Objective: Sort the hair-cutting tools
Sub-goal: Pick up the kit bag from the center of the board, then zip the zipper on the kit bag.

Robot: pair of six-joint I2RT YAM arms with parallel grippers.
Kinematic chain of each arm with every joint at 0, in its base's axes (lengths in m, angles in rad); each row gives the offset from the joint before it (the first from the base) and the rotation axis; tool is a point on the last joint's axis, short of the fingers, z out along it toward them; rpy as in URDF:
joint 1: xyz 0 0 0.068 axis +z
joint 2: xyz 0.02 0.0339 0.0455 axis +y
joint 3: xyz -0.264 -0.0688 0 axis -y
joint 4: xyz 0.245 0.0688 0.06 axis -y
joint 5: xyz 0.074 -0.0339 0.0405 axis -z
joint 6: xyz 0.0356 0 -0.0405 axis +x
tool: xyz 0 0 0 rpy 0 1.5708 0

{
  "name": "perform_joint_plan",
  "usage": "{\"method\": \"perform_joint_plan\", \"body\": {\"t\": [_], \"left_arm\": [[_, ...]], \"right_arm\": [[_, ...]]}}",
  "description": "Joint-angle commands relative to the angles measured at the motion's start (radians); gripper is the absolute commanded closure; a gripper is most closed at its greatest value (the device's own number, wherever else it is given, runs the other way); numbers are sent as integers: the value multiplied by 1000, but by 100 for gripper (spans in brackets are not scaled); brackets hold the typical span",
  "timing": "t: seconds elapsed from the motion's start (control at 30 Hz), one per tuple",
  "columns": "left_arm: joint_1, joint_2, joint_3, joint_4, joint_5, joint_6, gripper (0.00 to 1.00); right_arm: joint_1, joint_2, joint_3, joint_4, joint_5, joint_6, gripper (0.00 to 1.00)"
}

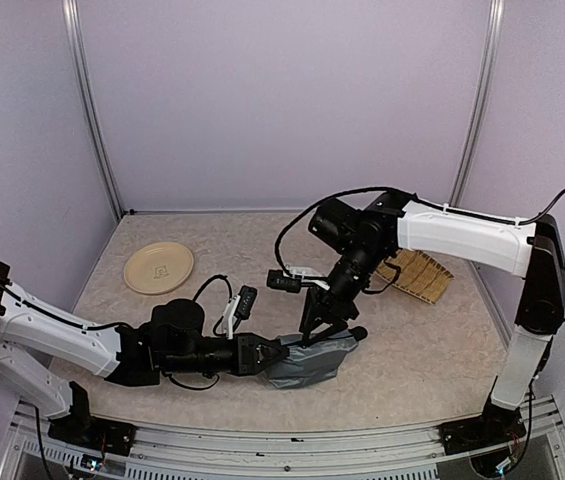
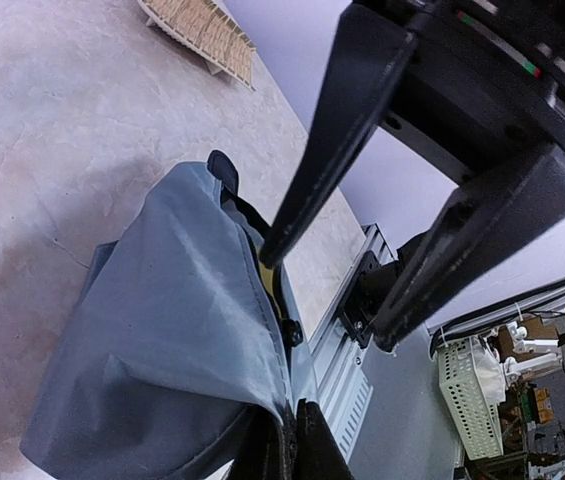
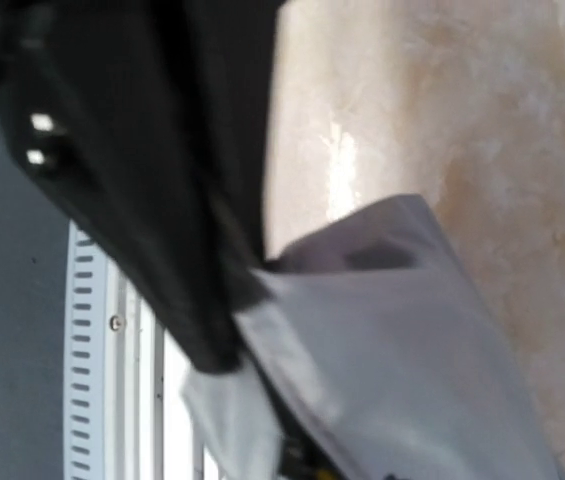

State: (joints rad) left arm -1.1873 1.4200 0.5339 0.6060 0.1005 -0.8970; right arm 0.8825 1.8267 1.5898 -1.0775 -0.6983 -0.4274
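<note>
Hair-cutting tools look mostly stowed: one black tip [image 1: 357, 333] pokes from the grey pouch [image 1: 312, 362]. Your left gripper [image 1: 278, 355] pinches the pouch's edge; your right gripper [image 2: 327, 298] hovers above the pouch, half-open and empty.

Right end effector [image 1: 327, 328] close over grey pouch [image 1: 307, 366]; open tabletop [image 1: 422, 350] to the right.

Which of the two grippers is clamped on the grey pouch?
The left gripper, shut on an edge of the grey pouch; the right gripper hangs with jaws apart over its mouth.
</note>
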Motion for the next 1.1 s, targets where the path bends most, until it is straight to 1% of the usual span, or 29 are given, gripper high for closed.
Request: {"method": "perform_joint_plan", "body": {"t": [0.0, 0.2, 0.37, 0.77, 0.87, 1.07], "left_arm": [[-6, -8, 25, 63, -11, 3, 100], [-6, -6, 29, 68, -11, 1, 100], [-6, -10, 26, 66, -13, 4, 100], [-4, 0, 23, 56, -5, 10, 100], [-4, -8, 23, 1, -26, 16, 100], [7, -46, 17, -205, -122, 9, 100]], "right_arm": [[45, -16, -22, 24, 78, 10, 59], [74, 16, -11, 27, 115, 12, 65], [80, 24, -13, 35, 137, 16, 71], [80, 17, 14, 37, 186, 17, 99], [77, -1, 8, 33, 209, 12, 100], [46, -43, -66, 40, 279, -14, 100]]}}
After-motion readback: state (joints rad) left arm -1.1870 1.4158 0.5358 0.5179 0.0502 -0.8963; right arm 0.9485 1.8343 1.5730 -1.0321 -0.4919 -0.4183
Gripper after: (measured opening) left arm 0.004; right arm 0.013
